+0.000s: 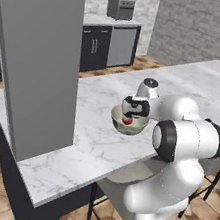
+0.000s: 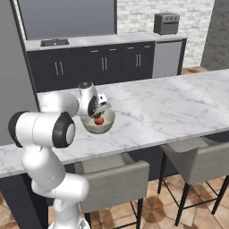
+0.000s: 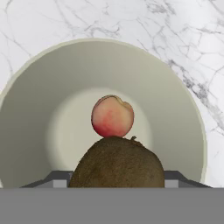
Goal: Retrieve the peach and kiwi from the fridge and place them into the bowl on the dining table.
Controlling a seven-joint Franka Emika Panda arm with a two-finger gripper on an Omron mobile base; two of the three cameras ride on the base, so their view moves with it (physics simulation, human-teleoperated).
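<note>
White arm, tool [image 3: 117,183] over bowl [image 3: 39,109]

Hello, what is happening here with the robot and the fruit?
The robot arm holds its gripper over the bowl on the dining table. The gripper is shut on the kiwi, which hangs just above the bowl. The peach already lies inside the bowl. So one fruit is delivered, and the kiwi is not yet released.

peach [image 3: 112,116]: in bowl [image 3: 39,109] | kiwi [image 3: 117,162]: above bowl, near peach
</note>
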